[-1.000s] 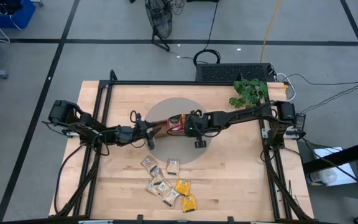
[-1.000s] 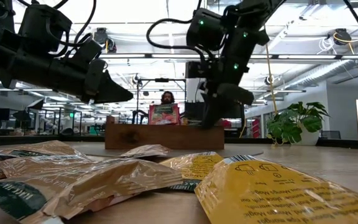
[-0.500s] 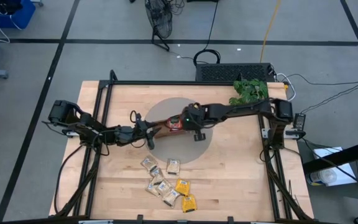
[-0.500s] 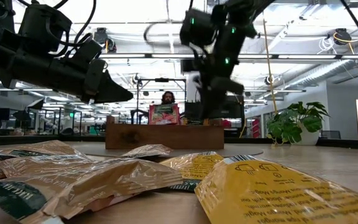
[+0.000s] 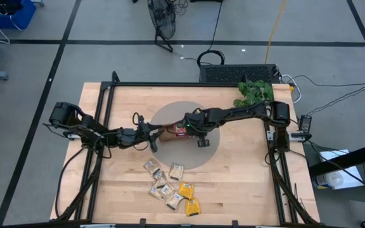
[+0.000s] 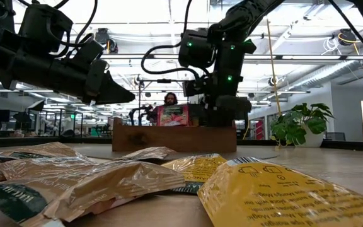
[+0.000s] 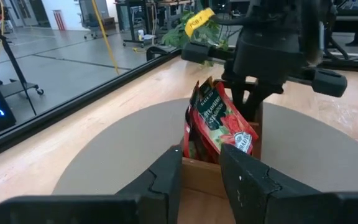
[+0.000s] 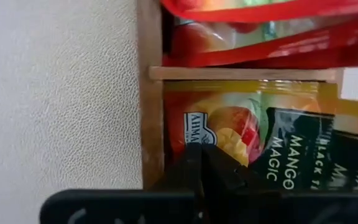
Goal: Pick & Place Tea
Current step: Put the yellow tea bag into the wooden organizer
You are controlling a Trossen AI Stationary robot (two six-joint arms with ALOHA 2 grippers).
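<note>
Tea going into the tray, loose sachets waiting at six o'clock.

Red tea sachets stand in the wooden tray at the worktop's centre, a yellow one in the next compartment; the rest of the tea lies scattered toward six o'clock. The right gripper, fingers pressed together and holding nothing visible, hangs over the tray. The left gripper, fingers slightly apart and empty, waits at the tray's nine o'clock end. Best lift straight up, clear of the upright sachets.
</note>
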